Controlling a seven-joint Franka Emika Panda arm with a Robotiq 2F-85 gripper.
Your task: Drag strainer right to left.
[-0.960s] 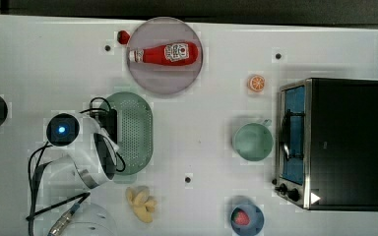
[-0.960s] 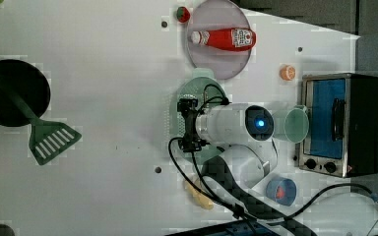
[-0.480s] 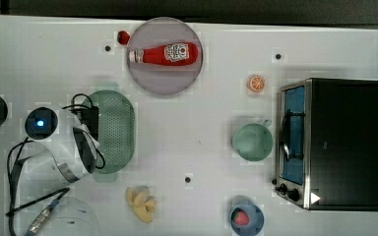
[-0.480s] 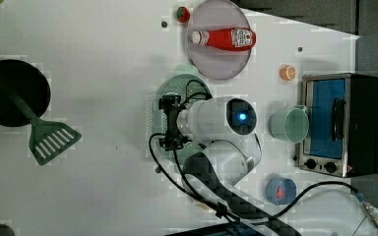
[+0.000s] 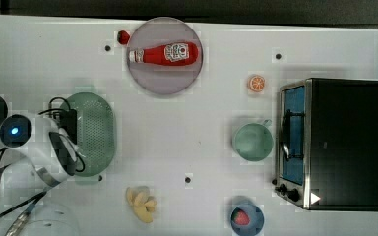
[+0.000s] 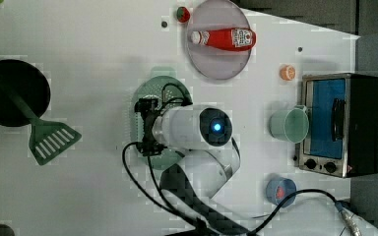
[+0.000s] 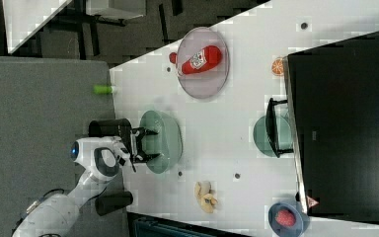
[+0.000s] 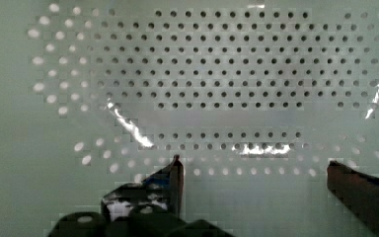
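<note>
Strainer: one strainer, pale green and oval, at the top view's left, well apart from the cup; its holed inside faces the camera in the wrist view.
Gripper: one gripper, fingers spread wide inside the strainer, nothing between them; whether they touch its wall cannot be told. In the right view it reaches over the strainer's rim.
Cup: one green cup, just beside the oven.
Oven: one toaster oven at the top view's right.
Plate and bottle: one round plate bearing one ketchup bottle lying on its side.
Bowl: one blue bowl holding a red fruit.
Orange slice: one, near the oven.
Left view alone: one green slotted spatula, its handle lying across one black pan.
Right and left views: a grey floor beside the table's edge.
</note>
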